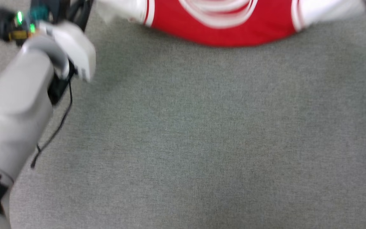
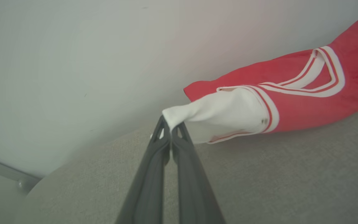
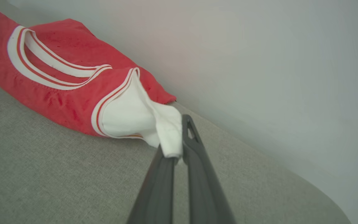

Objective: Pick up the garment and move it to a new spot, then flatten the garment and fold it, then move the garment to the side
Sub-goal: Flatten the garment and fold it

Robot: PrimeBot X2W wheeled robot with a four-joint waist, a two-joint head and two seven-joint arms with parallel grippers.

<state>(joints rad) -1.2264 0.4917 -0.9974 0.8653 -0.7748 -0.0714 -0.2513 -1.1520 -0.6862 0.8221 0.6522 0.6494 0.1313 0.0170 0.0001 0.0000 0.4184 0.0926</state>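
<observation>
Left fingers and right fingers each pinch tight on the garment, stretched between them mid-move; next, lay it flat on the table.

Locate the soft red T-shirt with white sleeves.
The T-shirt spans the head view's top centre on the grey fabric surface, between left gripper and right gripper.

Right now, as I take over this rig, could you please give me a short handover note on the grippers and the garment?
The left gripper is shut on one white sleeve.
The right gripper is shut on the other white sleeve.
The garment is stretched between them, collar up, its red body sagging onto the grey surface by the wall.
Done: both sleeves gripped.
Left: set it down, flatten, fold, move aside.
</observation>
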